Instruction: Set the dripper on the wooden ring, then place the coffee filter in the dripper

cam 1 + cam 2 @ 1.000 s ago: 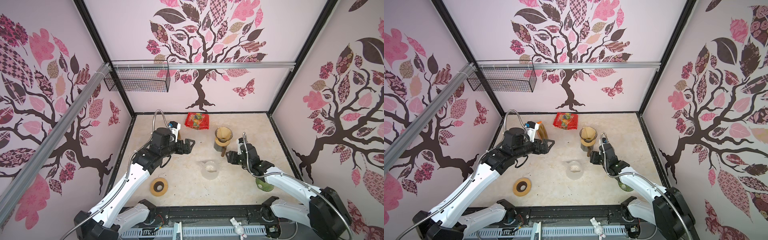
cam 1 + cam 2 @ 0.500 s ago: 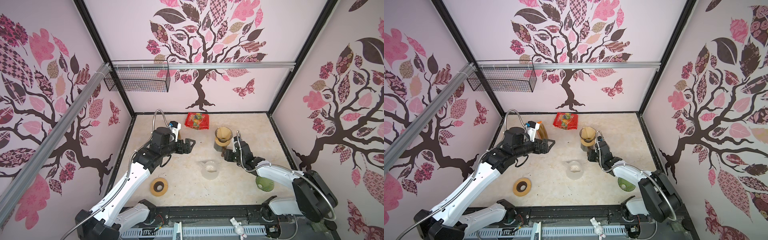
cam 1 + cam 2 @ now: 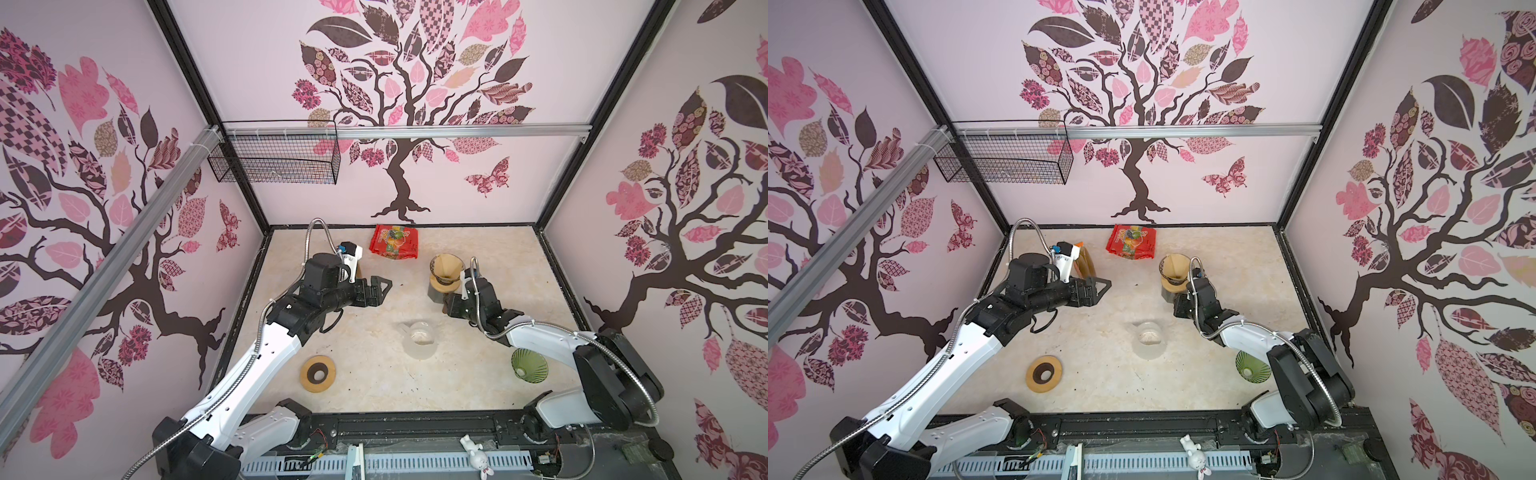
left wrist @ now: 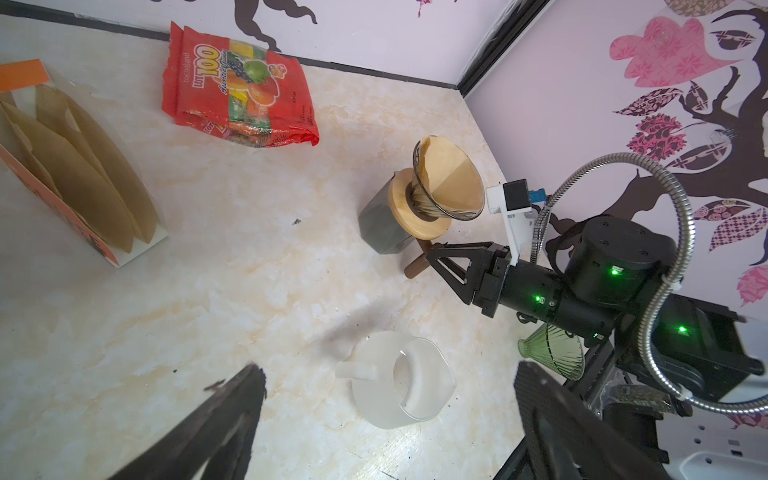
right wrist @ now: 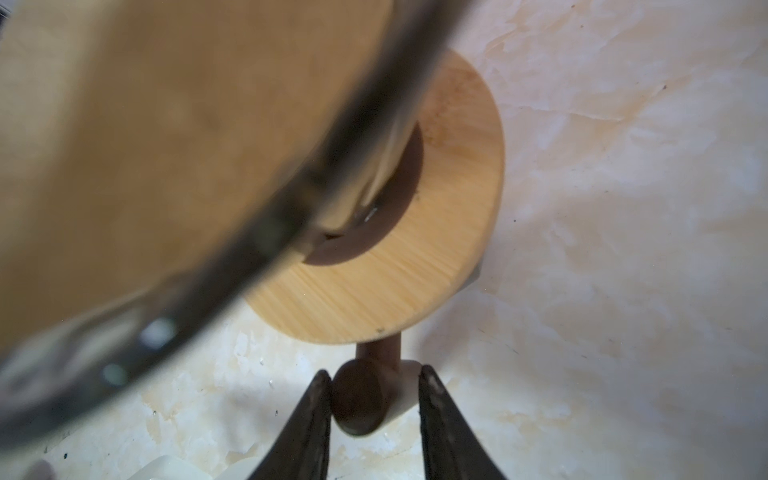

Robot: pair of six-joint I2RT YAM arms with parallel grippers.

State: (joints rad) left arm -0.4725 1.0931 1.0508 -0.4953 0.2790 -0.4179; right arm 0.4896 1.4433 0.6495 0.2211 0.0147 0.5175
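Left wrist view shows the paper filter [image 4: 451, 174] already sitting inside the brown glass dripper [image 4: 426, 201], far right on the table. The placing looks done, and at most a check of its seating is left. The filter's cone stands about upright, tip down through the wooden ring [image 4: 419, 228], mouth up. The right gripper [image 5: 374, 376] straddles the handle of the pot under the ring, which points near. One jaw touches it, but whether it is clamped cannot be told. The left gripper [image 3: 382, 293] hangs wide apart and empty, left of centre.
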